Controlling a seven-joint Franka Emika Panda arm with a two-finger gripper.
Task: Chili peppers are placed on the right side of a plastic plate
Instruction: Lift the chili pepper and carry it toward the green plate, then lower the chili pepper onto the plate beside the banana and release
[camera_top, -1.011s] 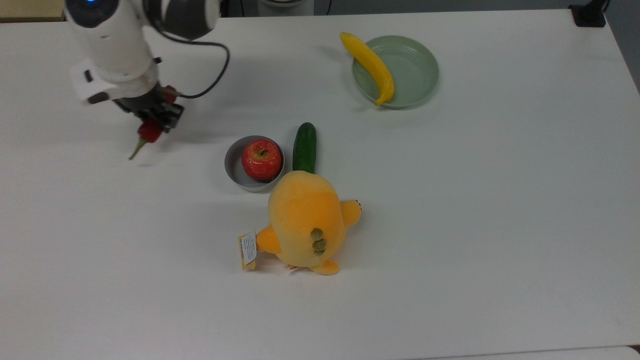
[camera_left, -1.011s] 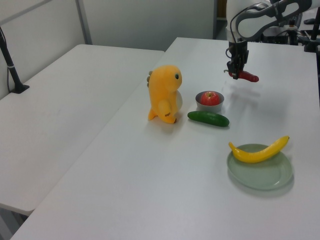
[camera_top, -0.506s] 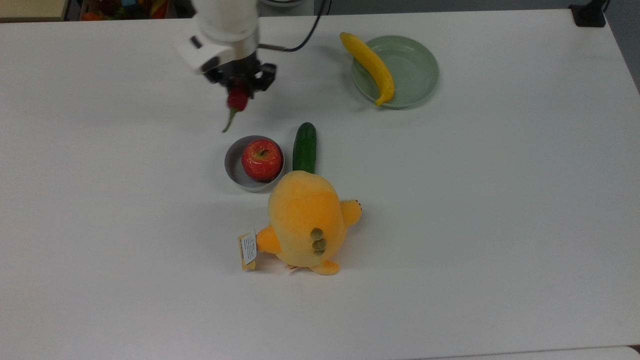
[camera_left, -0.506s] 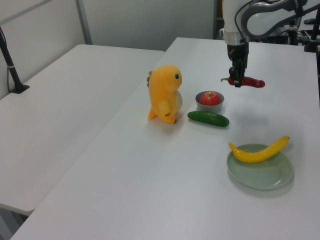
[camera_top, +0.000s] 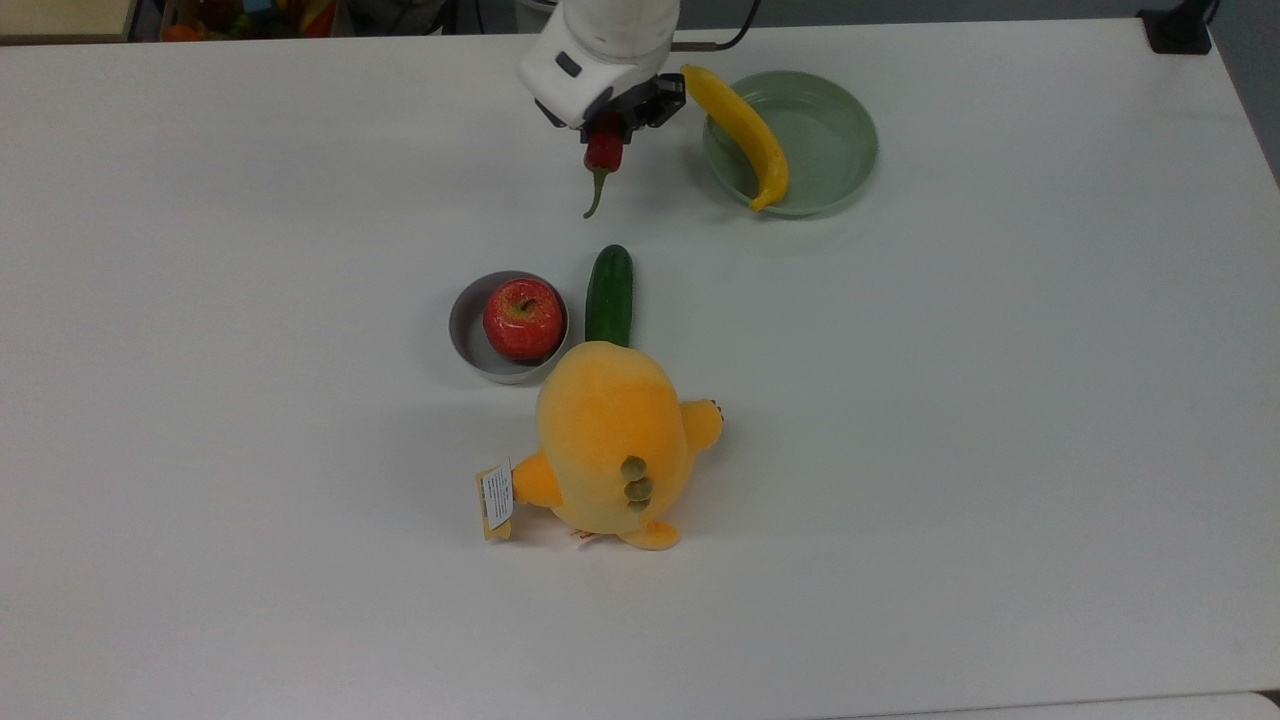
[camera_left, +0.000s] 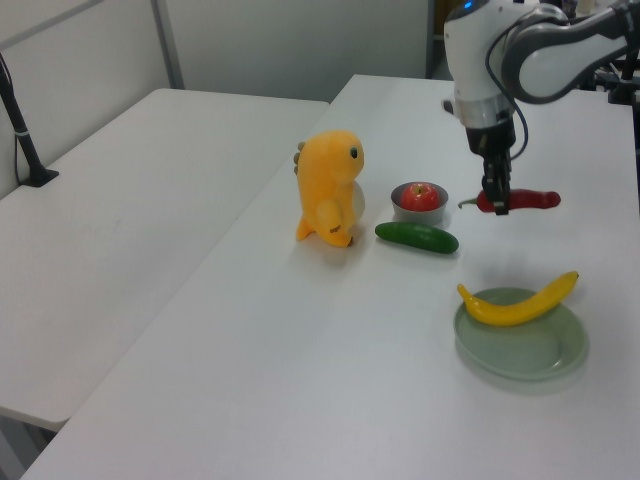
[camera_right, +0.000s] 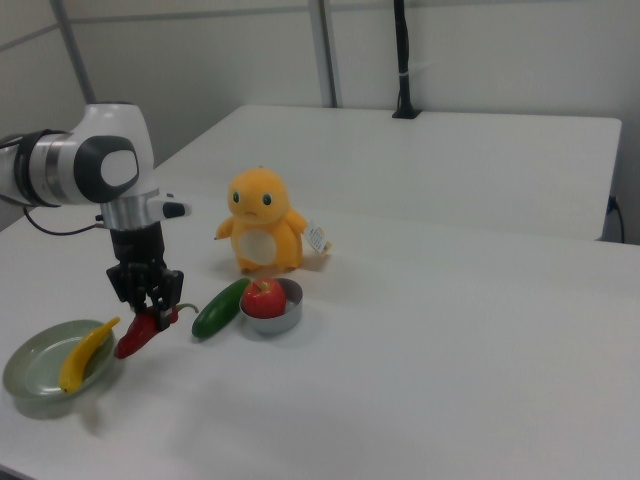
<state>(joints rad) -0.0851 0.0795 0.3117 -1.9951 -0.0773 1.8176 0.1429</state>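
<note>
My gripper (camera_top: 610, 135) (camera_left: 497, 200) (camera_right: 152, 315) is shut on the dark red chili pepper (camera_top: 603, 155) (camera_left: 522, 200) (camera_right: 136, 335), held above the table with its green stem (camera_top: 594, 196) hanging free. In the top view the chili pepper hangs just left of the pale green plastic plate (camera_top: 830, 140) (camera_left: 530, 350) (camera_right: 35, 375). A yellow banana (camera_top: 740, 130) (camera_left: 518, 304) (camera_right: 84, 353) lies across the plate's rim on the top view's left side.
A grey bowl (camera_top: 470, 335) holds a red apple (camera_top: 522, 318), with a green cucumber (camera_top: 609, 295) beside it on the top view's right. An orange plush toy (camera_top: 610, 440) stands just below them in the top view. The white table (camera_top: 1000, 450) has bare surface all around.
The gripper has carried the chili pepper from the top view's far left across to beside the plate. Nothing else on the table has moved.
</note>
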